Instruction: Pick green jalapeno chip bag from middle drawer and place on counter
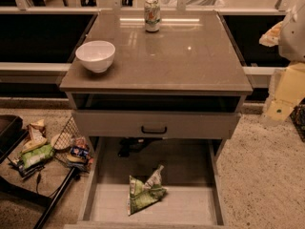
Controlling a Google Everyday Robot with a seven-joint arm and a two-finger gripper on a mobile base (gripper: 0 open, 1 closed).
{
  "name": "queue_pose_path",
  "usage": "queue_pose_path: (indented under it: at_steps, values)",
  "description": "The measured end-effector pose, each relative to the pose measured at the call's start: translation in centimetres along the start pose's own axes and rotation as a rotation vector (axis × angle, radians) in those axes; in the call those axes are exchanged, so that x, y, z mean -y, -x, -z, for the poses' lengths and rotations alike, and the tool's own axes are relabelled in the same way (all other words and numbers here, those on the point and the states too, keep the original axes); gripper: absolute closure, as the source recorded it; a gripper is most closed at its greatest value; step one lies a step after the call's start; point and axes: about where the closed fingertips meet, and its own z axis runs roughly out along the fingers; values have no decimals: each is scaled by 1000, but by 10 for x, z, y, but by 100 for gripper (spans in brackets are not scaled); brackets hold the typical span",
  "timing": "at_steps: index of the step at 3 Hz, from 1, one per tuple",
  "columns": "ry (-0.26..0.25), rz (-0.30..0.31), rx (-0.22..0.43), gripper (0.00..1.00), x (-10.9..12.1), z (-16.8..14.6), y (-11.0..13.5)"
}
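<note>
Light-green and white foil, crinkled: the green jalapeno chip bag (145,193) lay on the floor of the open middle drawer (190,206), near its front, left of centre. On the counter (190,61): white bowl (95,55) at the left edge, soda can (152,15) upright at the back. Snack litter (47,149) on the ground, left. Gripper (274,32) hung at the right edge of view, off the counter's right side, well apart from the bag; released or clenched, could not tell

Robot test lab, lone cabinet (157,123) w/ open drawer (190,205), snack litter (47,149) on floor (257,171), gripper (282,101) far right
</note>
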Motion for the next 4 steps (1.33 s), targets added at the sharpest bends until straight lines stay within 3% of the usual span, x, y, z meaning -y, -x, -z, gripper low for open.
queue_pose_path:
  at_steps: [1, 2, 3, 4]
  values:
    - [0, 0, 0, 0, 0, 0, 0]
    - [14, 8, 43, 0, -8, -26, 9]
    - [54, 3, 115, 0, -32, -83, 31]
    - [114, 11, 164, 0, -69, -164, 49]
